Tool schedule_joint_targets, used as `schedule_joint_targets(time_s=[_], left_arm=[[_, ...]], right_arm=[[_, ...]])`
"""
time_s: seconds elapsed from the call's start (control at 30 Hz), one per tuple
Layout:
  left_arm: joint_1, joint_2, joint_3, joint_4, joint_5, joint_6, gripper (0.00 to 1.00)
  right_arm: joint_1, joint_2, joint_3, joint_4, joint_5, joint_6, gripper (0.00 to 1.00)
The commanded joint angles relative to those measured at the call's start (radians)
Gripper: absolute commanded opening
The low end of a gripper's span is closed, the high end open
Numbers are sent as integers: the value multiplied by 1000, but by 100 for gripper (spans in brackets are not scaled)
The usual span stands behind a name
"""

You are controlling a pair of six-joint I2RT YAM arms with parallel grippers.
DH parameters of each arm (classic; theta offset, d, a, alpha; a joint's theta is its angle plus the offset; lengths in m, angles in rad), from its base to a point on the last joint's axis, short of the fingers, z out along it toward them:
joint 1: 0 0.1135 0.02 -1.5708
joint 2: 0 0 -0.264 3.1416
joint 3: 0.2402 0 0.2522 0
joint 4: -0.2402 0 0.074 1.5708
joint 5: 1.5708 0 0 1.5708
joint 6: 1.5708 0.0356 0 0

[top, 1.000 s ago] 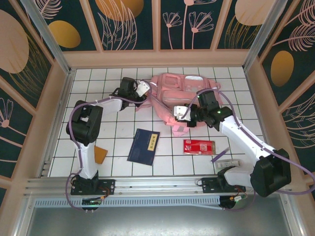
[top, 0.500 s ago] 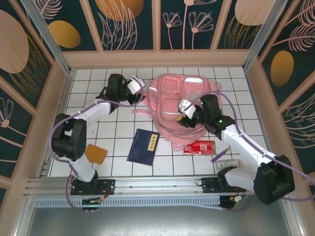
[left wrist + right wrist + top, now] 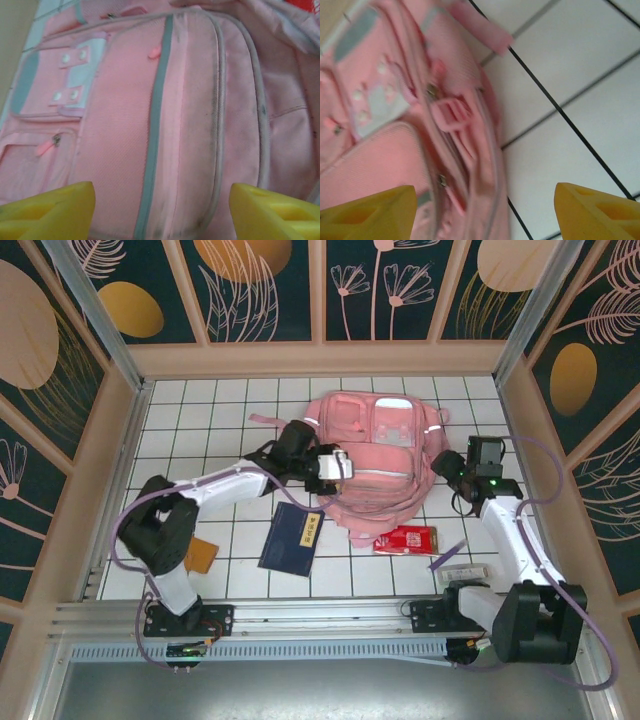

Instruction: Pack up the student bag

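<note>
The student bag (image 3: pixel 375 455) lies flat on the tiled surface (image 3: pixel 190 430), towards the far middle, pocket side up, with a loose strap (image 3: pixel 262 420) trailing off its left side. A dark blue book (image 3: pixel 292 536) sits just beside its near left corner, and a red packet (image 3: pixel 405 539) touches or slips under its near edge. The left fingers (image 3: pixel 50 210) hang over the left half of the bag, spread wide with nothing between them. Below them are a broad front panel, a grey-green zip line (image 3: pixel 155 125) and a pink zip pull (image 3: pixel 155 51). The right fingers (image 3: pixel 370 210) are likewise apart and empty at the bag's right edge, above a pink buckle (image 3: pixel 451 111) and a strap end (image 3: pixel 485 27) lying on bare tile. The bag looks soft, limp and probably light. It should sag and fold rather than hold its shape, so a pinch on a flat panel would likely gather only loose fabric. Firmer holds would be the piped seams, a strap near its stitched root, or the buckle. The small zip pulls look the right place for opening a pocket, with the other arm pinning the cloth so that the bag does not slide on the smooth tiles.
</note>
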Motion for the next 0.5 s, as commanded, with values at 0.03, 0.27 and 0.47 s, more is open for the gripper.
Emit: schedule_joint_targets(time_s=[0.03,0.27,0.47], left_arm=[[-32,100,87,-52,-86,75,72],[-37,195,149,-53,-69,2,78],[-41,278,257,-107,-149,-63,65]], right_arm=[[-19,16,5,-52,-106,-5,73],[-21,63,8,-41,-156,-70,74],[-22,82,7,-27,-170,-95,74]])
